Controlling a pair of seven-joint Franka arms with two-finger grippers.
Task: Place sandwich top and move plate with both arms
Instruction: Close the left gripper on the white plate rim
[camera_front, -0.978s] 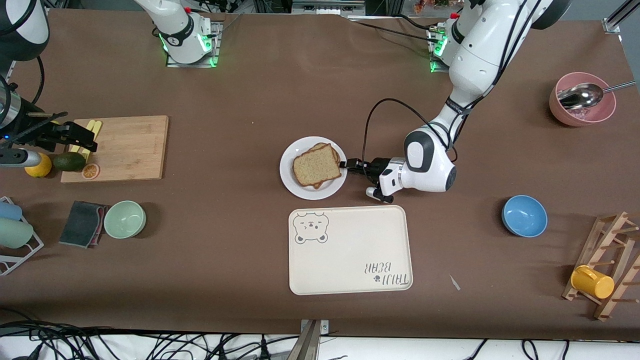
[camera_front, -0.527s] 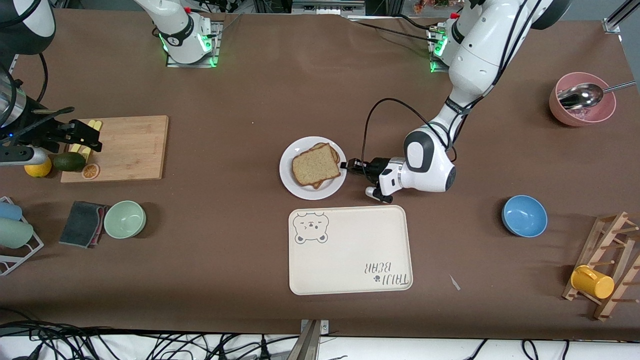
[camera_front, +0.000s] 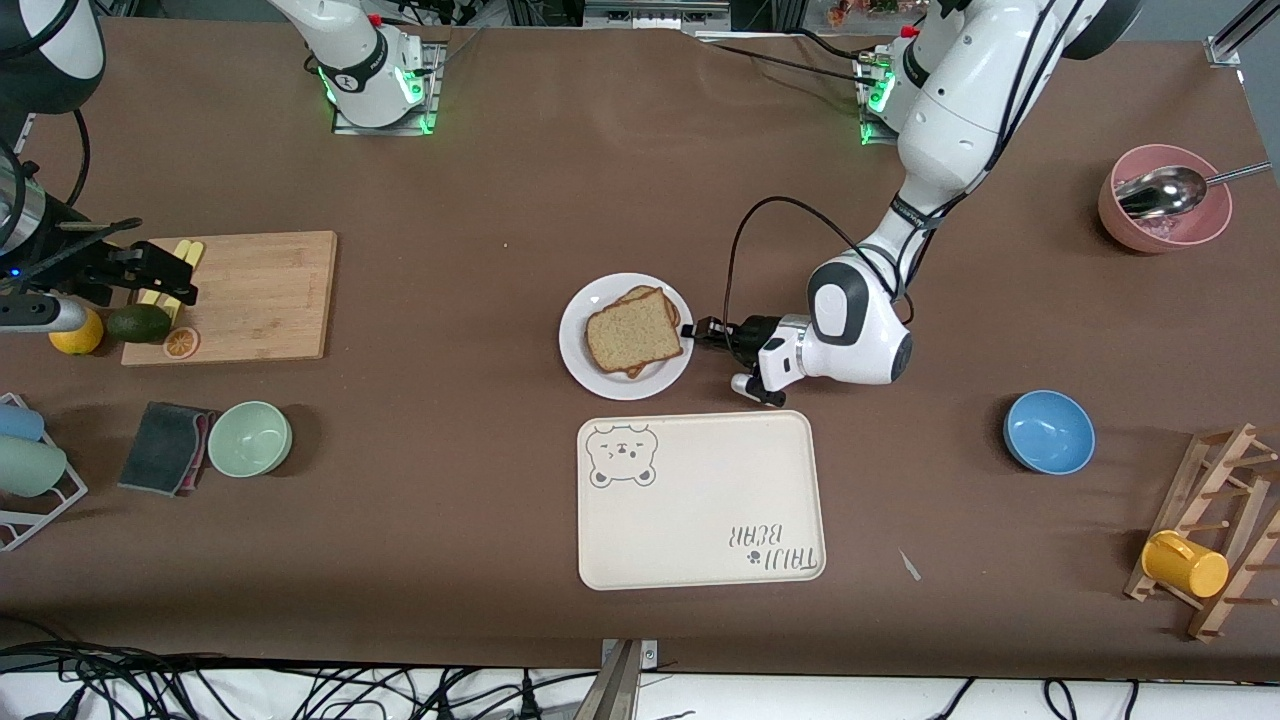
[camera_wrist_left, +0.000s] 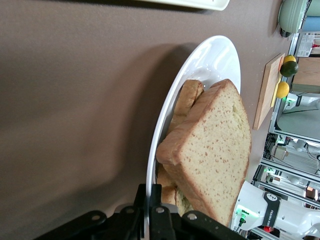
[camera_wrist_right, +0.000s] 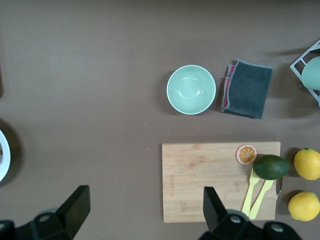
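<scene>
The white plate (camera_front: 610, 378) sits mid-table, just farther from the front camera than the bear tray. The sandwich top (camera_front: 633, 333), a speckled tan slice with brown crust, lies on another slice (camera_front: 643, 295) on the plate. My left gripper (camera_front: 692, 331) is shut on the plate's rim at the side toward the left arm's end. In the left wrist view the fingers (camera_wrist_left: 161, 192) pinch the rim (camera_wrist_left: 200, 65) with the top slice (camera_wrist_left: 215, 150) just past them. My right gripper (camera_front: 175, 280) hovers open and empty over the wooden cutting board's (camera_front: 260, 295) end, shown open in the right wrist view (camera_wrist_right: 145, 202).
The cream bear tray (camera_front: 700, 500) lies nearer the front camera than the plate. A green bowl (camera_front: 250, 438), grey cloth (camera_front: 165, 447), avocado (camera_front: 138, 322) and lemon (camera_front: 76, 333) lie toward the right arm's end. A blue bowl (camera_front: 1048, 431), pink bowl (camera_front: 1163, 212) and mug rack (camera_front: 1210, 545) lie toward the left arm's end.
My right gripper shifted slightly back and forth over the cutting board's end. The left gripper, plate and sandwich have not moved.
</scene>
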